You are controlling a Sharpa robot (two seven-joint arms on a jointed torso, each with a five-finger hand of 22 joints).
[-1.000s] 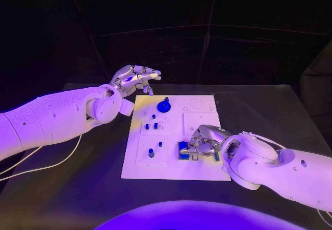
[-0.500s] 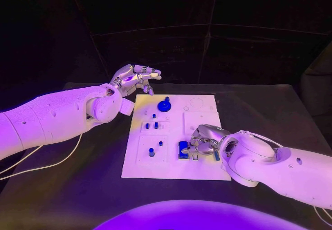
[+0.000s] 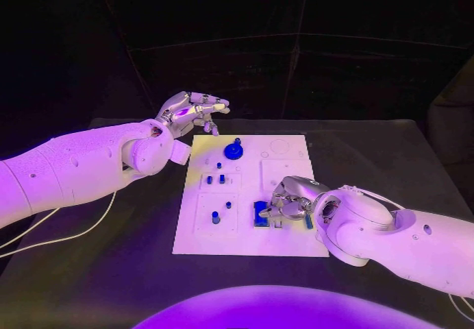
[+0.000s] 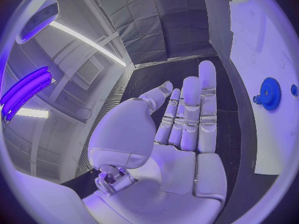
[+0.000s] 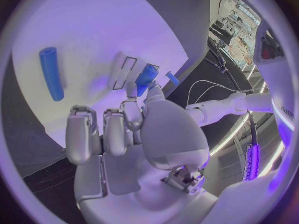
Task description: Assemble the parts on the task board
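The white task board [image 3: 247, 240] lies in the middle of the black table. My right hand [image 3: 290, 203] is low over its near right part, fingers curled, and a blue block [image 3: 261, 213] rests on the board beside thumb and finger. In the right wrist view the blue block [image 5: 146, 76] stands at a rectangular slot, with a blue rod [image 5: 51, 72] lying farther off on the board. A blue gear [image 3: 234, 150] sits at the board's far end. My left hand [image 3: 190, 110] hangs above the table beyond the board's far left corner, fingers straight and holding nothing; the left wrist view shows the gear [image 4: 269, 93].
Several small blue pegs [image 3: 216, 179] stand in the board's left half. A thin blue rod [image 3: 308, 221] lies by my right wrist. A white cable [image 3: 59, 236] loops over the table on the left.
My right hand has edged slightly left and away from me, and the blue block has stayed in place. The left hand has stayed where it was.
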